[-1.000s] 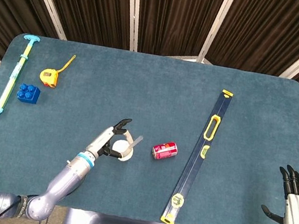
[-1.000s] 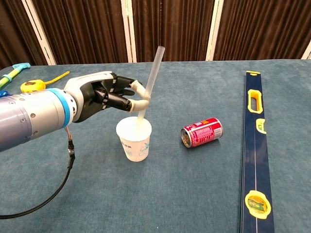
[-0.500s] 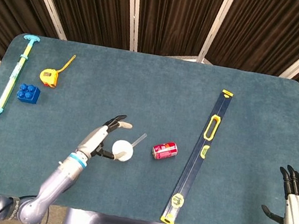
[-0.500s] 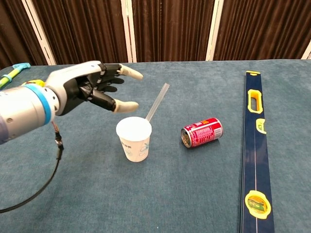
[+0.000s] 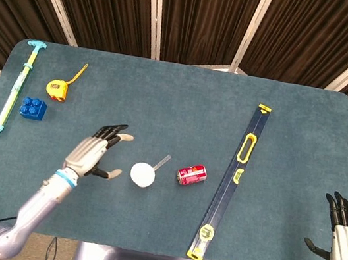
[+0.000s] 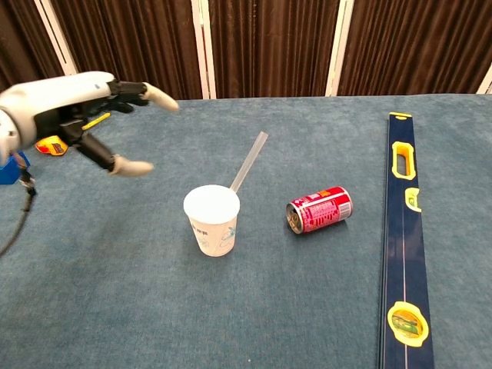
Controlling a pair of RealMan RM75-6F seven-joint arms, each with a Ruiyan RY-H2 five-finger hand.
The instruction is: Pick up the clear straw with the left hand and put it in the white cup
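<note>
The white cup [image 5: 142, 175] [image 6: 211, 219] stands upright on the blue table. The clear straw [image 5: 162, 163] [image 6: 247, 162] leans out of it, tilted up and to the right over the rim. My left hand [image 5: 92, 154] [image 6: 81, 108] hovers to the left of the cup, apart from it, fingers spread and holding nothing. My right hand [image 5: 342, 230] rests near the table's front right corner with fingers apart and empty; the chest view does not show it.
A red can [image 5: 191, 173] [image 6: 319, 209] lies on its side just right of the cup. A long blue level [image 5: 232, 180] [image 6: 403, 231] lies further right. A yellow tape measure [image 5: 59, 88], blue brick [image 5: 32, 108] and a long syringe-like tool [image 5: 15, 87] sit at far left.
My left hand let go of the straw and drew back to the left, away from the cup. The straw tipped from near upright to leaning right in the cup.
</note>
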